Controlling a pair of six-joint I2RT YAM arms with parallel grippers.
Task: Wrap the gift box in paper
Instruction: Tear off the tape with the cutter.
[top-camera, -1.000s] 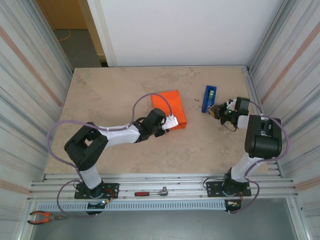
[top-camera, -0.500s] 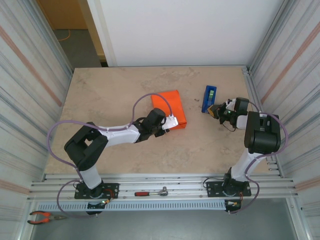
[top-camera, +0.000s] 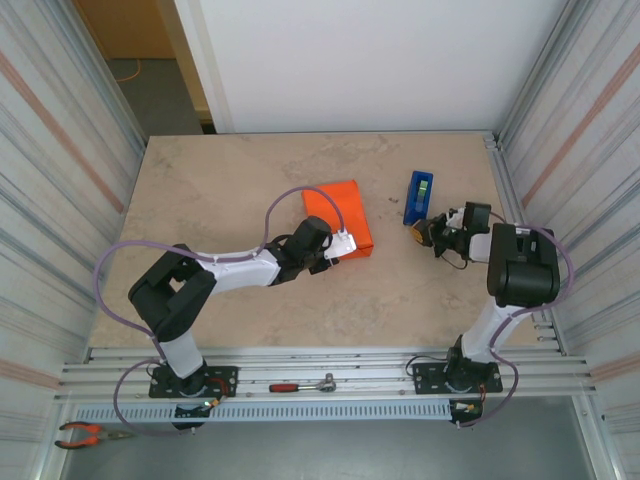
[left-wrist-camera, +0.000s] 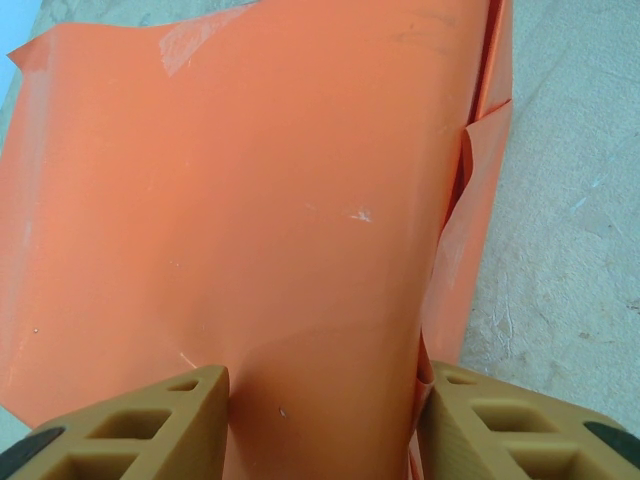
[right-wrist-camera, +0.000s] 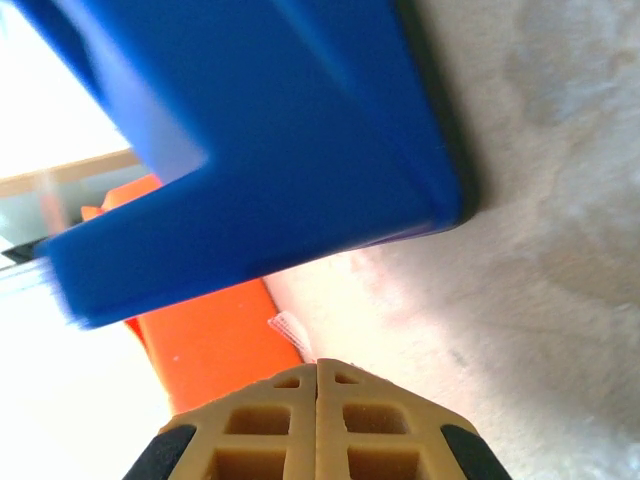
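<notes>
When set against a second earlier, right gripper (top-camera: 422, 233): drawn off the dispenser (top-camera: 419, 196) toward the lower left of the top view; close against its near end before, now just clear of it.
Right jaws: pressed fully together, no gap at the seam in the right wrist view.
Tape scrap (right-wrist-camera: 287, 326): small clear sliver just above the closed fingertips, lower centre of the right wrist view; pinched or merely lying behind, not to be told.
Left gripper (top-camera: 345, 244): unmoved over the same second; parked at the lower left corner of the box (top-camera: 338, 208).
Left jaws: about half spread, one finger on each side of the papered box at the bottom of the left wrist view; seemingly clamped on it.
Box: flat on the table (top-camera: 230, 190), centre of the top view, left of the dispenser and apart from it.
Paper (left-wrist-camera: 250, 200): folded over the box top; loose flap and open seam along the right edge, upper right of the left wrist view.
Meaning for the task: judged a tape-fetching step; retreat from the dispenser with closed jaws consistent with a piece torn off and bound for the open seam; box steadied meanwhile; that side not yet sealed.
</notes>
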